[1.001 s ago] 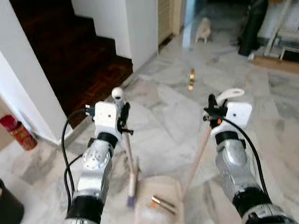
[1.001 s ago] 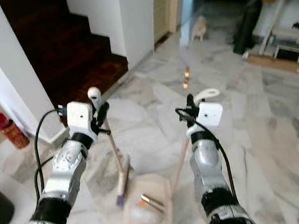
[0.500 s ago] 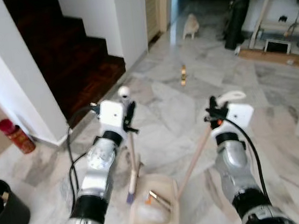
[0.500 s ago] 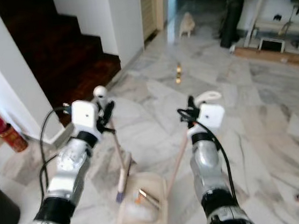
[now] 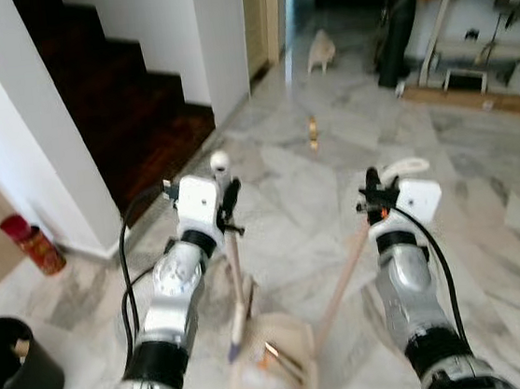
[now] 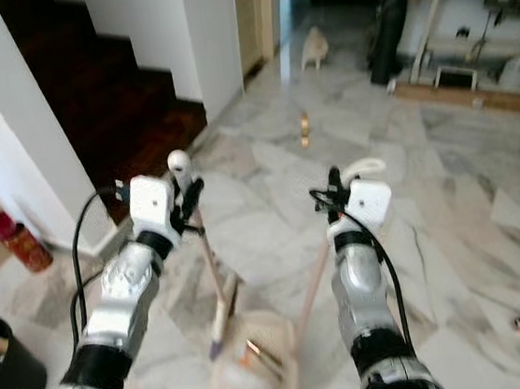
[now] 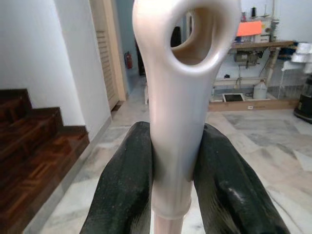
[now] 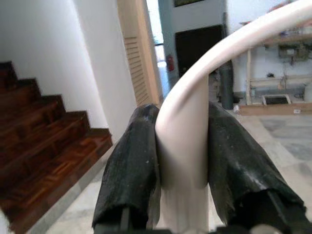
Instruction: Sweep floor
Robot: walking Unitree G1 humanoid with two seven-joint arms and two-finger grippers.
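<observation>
The left gripper [image 7: 171,183] is clamped on the pale handle of the broom [image 5: 235,282], held nearly upright, its bristles down by the near left edge of the dustpan [image 5: 270,379]. Off to the left stand a black bin [image 5: 13,373] and a red can [image 5: 33,245] by the white wall, with dark wooden stairs [image 5: 142,105] behind. The dustpan sits on the marble floor [image 5: 276,174] between the arms, a small brown scrap [image 5: 281,359] inside. The right gripper [image 8: 180,161] is closed around the dustpan's slanted handle [image 5: 340,279]. Farther along the floor stands a small yellowish object [image 5: 312,132].
</observation>
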